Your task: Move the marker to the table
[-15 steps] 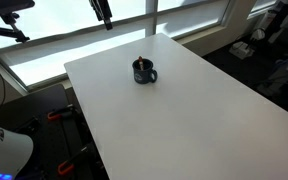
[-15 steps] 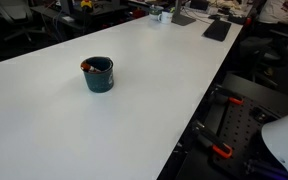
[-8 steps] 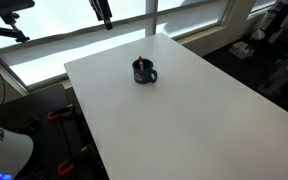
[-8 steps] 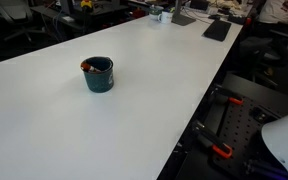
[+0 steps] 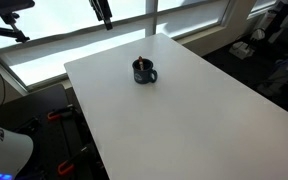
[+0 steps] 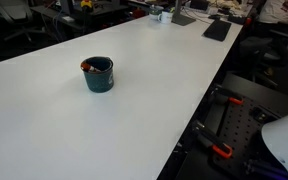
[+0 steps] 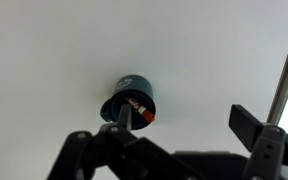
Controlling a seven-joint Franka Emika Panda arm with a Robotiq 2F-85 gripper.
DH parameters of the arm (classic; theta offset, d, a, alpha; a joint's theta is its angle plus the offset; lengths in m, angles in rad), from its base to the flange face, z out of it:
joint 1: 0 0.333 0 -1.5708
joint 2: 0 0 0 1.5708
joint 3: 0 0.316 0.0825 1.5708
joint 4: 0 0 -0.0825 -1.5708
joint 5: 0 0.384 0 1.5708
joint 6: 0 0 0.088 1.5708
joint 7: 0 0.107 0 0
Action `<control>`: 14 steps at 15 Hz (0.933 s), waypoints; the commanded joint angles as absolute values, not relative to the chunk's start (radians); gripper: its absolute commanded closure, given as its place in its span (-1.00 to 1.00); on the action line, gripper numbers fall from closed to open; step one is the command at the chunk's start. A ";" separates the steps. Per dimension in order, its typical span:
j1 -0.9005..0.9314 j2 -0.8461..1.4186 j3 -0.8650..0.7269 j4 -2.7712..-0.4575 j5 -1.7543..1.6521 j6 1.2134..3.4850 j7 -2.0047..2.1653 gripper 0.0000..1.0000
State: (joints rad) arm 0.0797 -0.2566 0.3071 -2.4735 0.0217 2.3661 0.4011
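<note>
Marker (image 7: 139, 108) stood inside mug (image 7: 117, 100), leaning on the rim, mid-worktop (image 5: 204, 110). End effector (image 7: 159, 138) hovered well above, jaws spread wide, empty. Likely risks: a finger clipping the rim and tipping the mug; the slim marker slipping or twisting in a poor pinch.

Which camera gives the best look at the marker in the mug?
The wrist view: it looks down into the mug and shows the marker leaning inside, orange end visible. Both exterior views show only its tip at the rim.
</note>
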 commanded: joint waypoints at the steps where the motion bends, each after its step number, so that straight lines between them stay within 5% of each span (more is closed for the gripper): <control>1: 0.103 -0.255 0.284 -2.473 0.014 2.364 0.406 -1.00; 14: 0.104 -0.206 0.266 -2.444 0.025 2.355 0.391 -1.00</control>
